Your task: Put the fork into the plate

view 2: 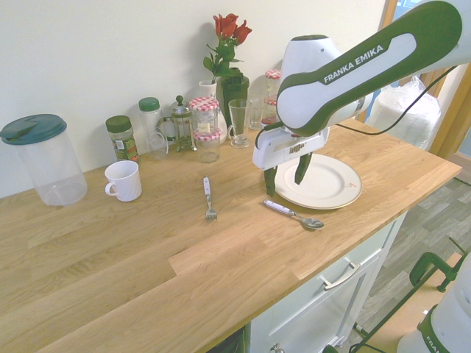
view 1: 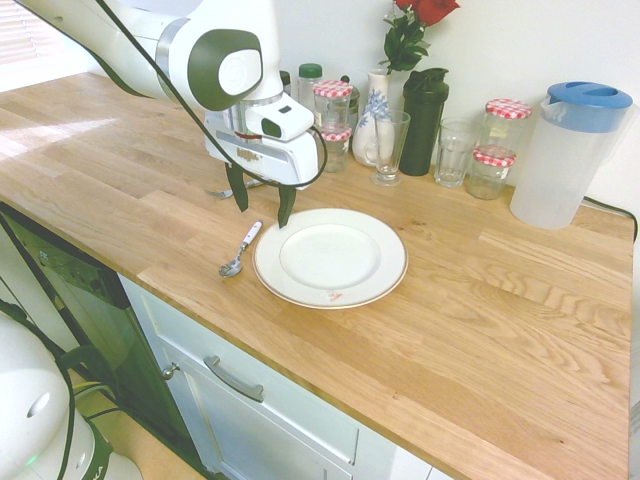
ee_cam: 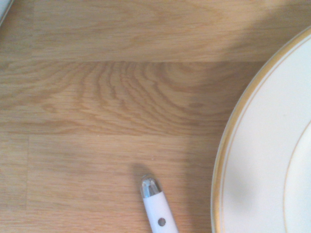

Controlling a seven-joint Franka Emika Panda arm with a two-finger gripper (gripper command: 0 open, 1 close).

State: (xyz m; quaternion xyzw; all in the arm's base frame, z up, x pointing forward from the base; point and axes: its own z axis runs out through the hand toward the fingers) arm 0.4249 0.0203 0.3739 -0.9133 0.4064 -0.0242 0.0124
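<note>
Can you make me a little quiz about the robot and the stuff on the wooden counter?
1. True or false: the slim silver metal fork lies on the round white plate.
2. Which lies nearer the plate, the fork or the white-handled spoon?
3. Is the robot's gripper open or shut?

Key:
1. False; it lies on the wooden counter.
2. The spoon.
3. Open, holding nothing.
</note>
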